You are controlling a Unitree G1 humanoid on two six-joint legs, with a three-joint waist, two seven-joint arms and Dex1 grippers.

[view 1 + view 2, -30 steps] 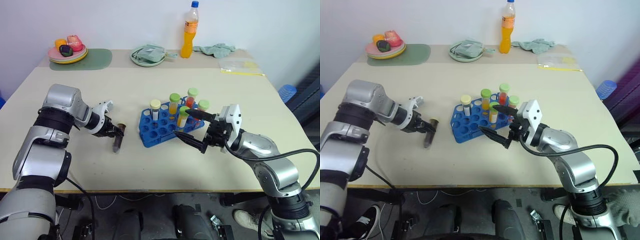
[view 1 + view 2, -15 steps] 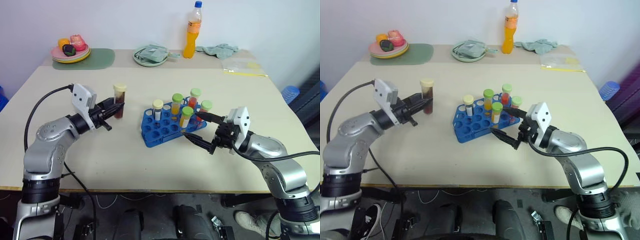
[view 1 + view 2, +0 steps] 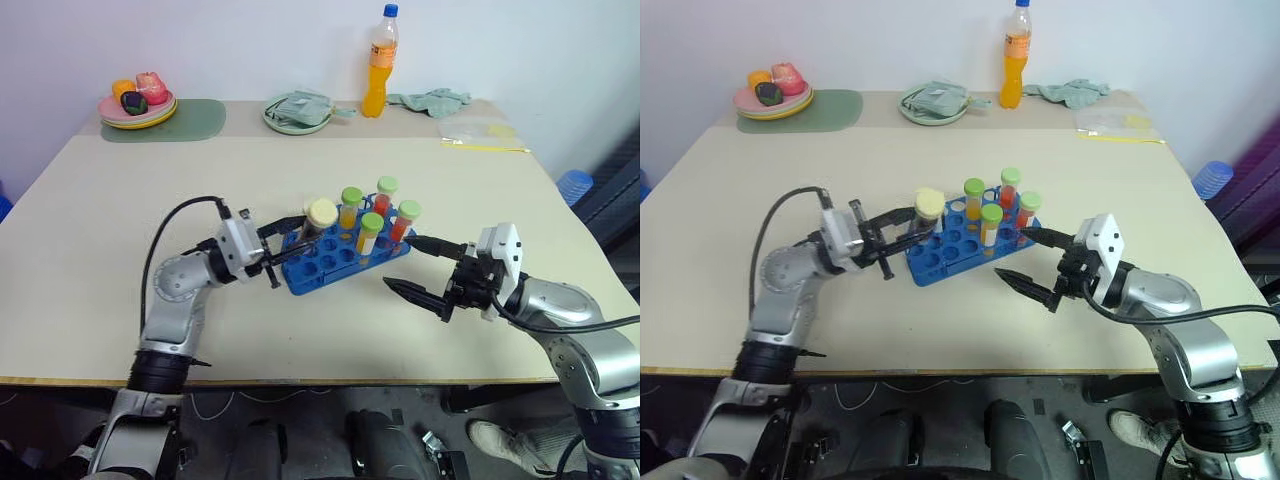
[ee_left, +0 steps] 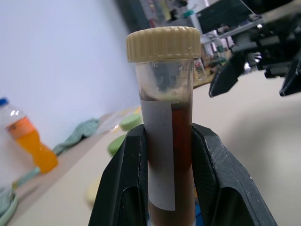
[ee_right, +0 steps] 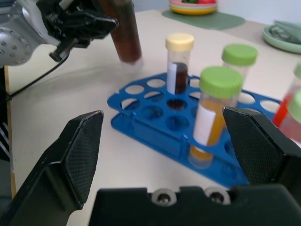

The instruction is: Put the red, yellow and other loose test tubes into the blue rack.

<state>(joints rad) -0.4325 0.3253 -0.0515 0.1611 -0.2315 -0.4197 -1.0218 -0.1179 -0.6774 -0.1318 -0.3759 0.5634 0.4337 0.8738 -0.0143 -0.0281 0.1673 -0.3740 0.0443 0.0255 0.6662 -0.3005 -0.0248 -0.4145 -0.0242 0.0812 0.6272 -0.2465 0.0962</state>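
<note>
The left gripper (image 3: pixel 292 236), its jaws pinching the brown tube (image 3: pixel 317 219), is arriving at the near left end of the blue rack (image 3: pixel 330 258) after lifting the tube off the tabletop (image 3: pixel 150 190) a second ago, where it was lying flat well to the rack's left. The tube is now standing roughly upright with its cream cap on top, raised above the rack's near-left holes and not yet lowered into one. The left wrist view is showing both jaws pressed against the tube's sides below the cap. The right gripper (image 3: pixel 428 270) is drawing back from the rack toward the right edge of the tabletop, its jaws spread wide and holding nothing. Four green-capped tubes (image 3: pixel 371 232) and another cream-capped one (image 5: pixel 178 66) are already standing in the rack, red and yellow liquids among them. With no other loose tube lying on the tabletop, the brown tube appears to be the last one to seat, and the left arm is likely needing only to line its base over a free hole and lower it in.
</note>
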